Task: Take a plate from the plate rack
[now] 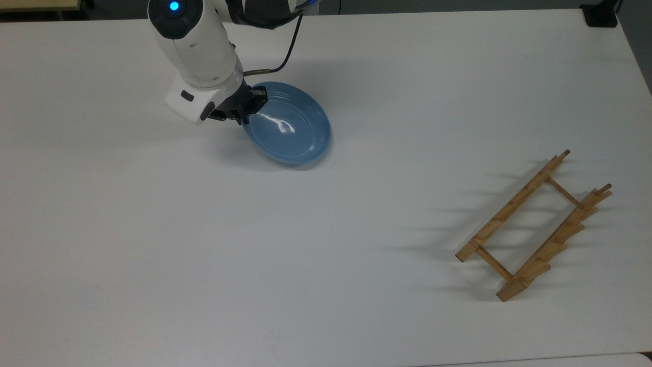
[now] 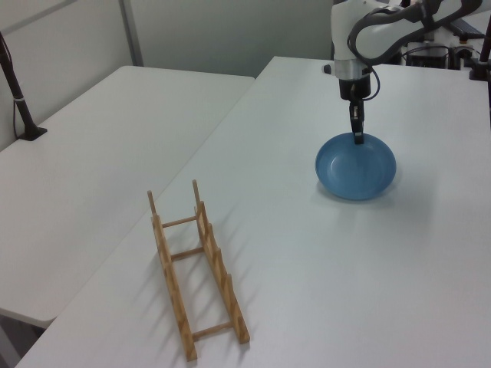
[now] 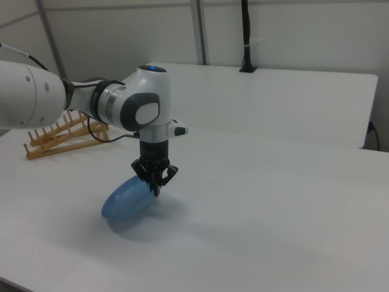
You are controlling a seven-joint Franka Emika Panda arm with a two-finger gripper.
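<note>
In the top view, the gripper [image 1: 248,109] sits toward the top view's left, its two fingers closed narrowly on the near-left rim of the plate [image 1: 290,127], which tilts with its far edge touching the white table [image 1: 204,255] and its gripped edge raised. In the left view the gripper [image 2: 357,135] pinches the plate [image 2: 357,169] at its top edge, and in the right view the plate [image 3: 124,199] leans low on the table under the gripper [image 3: 155,184]. The plate rack [image 1: 535,227] stands well apart at the top view's right, holding nothing.
</note>
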